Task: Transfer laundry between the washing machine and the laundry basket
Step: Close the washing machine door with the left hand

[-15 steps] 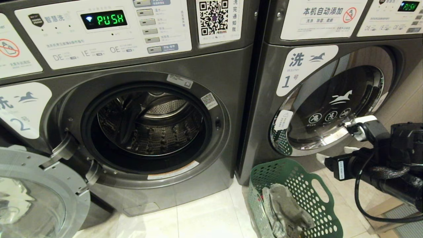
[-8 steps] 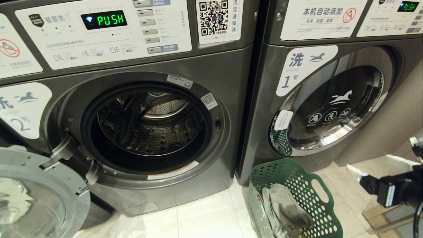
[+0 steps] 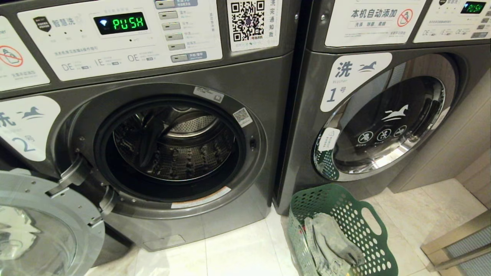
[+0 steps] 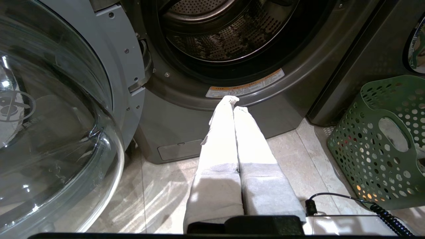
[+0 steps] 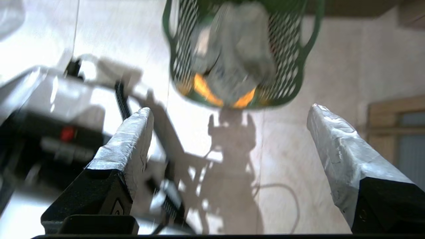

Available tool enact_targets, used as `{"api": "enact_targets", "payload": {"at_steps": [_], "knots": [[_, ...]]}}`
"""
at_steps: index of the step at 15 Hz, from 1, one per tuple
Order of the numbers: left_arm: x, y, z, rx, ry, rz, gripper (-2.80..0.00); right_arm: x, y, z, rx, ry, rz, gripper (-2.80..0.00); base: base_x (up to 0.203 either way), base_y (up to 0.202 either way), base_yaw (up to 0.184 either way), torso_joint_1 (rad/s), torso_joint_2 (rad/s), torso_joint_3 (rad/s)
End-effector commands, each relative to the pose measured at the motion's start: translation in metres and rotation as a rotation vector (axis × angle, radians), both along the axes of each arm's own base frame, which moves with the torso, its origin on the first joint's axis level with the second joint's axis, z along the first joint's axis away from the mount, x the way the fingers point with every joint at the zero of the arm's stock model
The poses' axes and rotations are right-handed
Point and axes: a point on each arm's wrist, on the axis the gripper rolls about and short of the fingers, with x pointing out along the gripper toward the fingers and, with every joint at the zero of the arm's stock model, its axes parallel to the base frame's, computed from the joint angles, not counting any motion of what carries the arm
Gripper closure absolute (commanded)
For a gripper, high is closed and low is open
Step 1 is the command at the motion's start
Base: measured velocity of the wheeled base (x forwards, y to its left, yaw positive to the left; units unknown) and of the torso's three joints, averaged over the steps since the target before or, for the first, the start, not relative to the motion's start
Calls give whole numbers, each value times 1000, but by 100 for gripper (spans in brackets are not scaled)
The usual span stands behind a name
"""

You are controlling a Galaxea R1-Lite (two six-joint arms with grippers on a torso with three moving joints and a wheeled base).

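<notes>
The washing machine [image 3: 264, 96] labelled 2 stands with its round door [image 3: 42, 226] swung open to the left; its drum [image 3: 176, 145] shows bare metal. The green laundry basket [image 3: 356, 222] sits on the floor between the two machines, holding a grey-green garment [image 3: 330, 241] with yellow-orange cloth [image 5: 202, 89] beneath. In the right wrist view my right gripper [image 5: 229, 114] hangs wide open above the tiles, short of the basket [image 5: 298, 76], holding nothing. My left gripper [image 4: 234, 103] is shut and empty, low in front of the machine's door rim [image 4: 265, 93].
Machine 1 [image 3: 383, 126] stands to the right with its door shut. A wooden step or frame [image 3: 456, 241] lies at the right floor edge. Part of the robot's base and a coiled cable [image 4: 382, 212] lie on the tiles beside the basket.
My right arm has dropped out of the head view to the lower right, and its jaws have spread wider. The basket, the garment and the machine door have not moved.
</notes>
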Motion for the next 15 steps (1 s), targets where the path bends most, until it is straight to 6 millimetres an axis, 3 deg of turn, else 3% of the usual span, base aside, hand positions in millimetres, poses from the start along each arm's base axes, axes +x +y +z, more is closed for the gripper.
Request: {"api": "enact_targets", "payload": {"at_steps": [1, 7, 11, 15], "knots": [[0, 0, 0, 0, 1, 0, 0, -26, -6, -12, 0, 86, 7, -280, 0, 0, 0, 0, 0, 0], [0, 0, 0, 0, 1, 0, 0, -39, -9, -8, 36, -83, -213, -280, 0, 0, 0, 0, 0, 0], [0, 0, 0, 0, 1, 0, 0, -64, -8, -12, 64, -401, -181, -280, 0, 0, 0, 0, 0, 0], [0, 0, 0, 0, 1, 0, 0, -67, -8, -13, 93, -435, -151, -280, 0, 0, 0, 0, 0, 0]]}}
